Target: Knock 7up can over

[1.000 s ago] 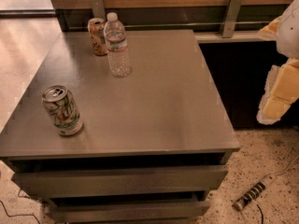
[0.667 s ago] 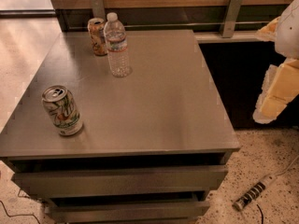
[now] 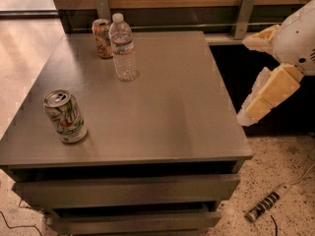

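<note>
The 7up can [image 3: 65,117] stands upright near the front left corner of the grey table [image 3: 162,107]; it is silver-white with green lettering and a pull-tab top. My gripper [image 3: 244,80] is at the right edge of the view, just off the table's right side and well away from the can. Its two tan fingers [image 3: 268,95] are spread apart and hold nothing.
A clear plastic water bottle [image 3: 123,47] and an orange-brown can [image 3: 102,38] stand at the table's back left. A wooden wall panel with metal brackets [image 3: 244,14] runs behind. A power strip [image 3: 266,208] lies on the speckled floor at the front right.
My gripper has moved left, from the far right edge toward the table's right side. The can, the bottle and the other can have not moved.
</note>
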You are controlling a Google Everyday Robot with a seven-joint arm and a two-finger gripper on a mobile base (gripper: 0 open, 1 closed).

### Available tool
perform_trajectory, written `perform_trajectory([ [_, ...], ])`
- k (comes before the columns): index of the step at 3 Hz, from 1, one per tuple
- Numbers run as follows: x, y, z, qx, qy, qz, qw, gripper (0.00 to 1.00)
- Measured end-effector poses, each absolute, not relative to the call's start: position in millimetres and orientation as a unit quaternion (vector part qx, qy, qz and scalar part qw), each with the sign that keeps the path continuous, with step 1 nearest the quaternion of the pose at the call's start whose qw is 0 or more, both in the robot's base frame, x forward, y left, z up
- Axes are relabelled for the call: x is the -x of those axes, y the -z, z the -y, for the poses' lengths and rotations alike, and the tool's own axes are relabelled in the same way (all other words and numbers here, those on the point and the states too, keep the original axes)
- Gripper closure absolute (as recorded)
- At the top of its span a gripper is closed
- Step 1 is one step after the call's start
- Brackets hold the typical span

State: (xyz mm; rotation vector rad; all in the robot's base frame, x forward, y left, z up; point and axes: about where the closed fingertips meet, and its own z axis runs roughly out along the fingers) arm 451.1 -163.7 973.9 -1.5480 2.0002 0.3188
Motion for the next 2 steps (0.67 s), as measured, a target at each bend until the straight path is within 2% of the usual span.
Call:
perform_trajectory([
  [2,-450,-974,103,0.563,-0.220,-0.675,0.423,0.00],
])
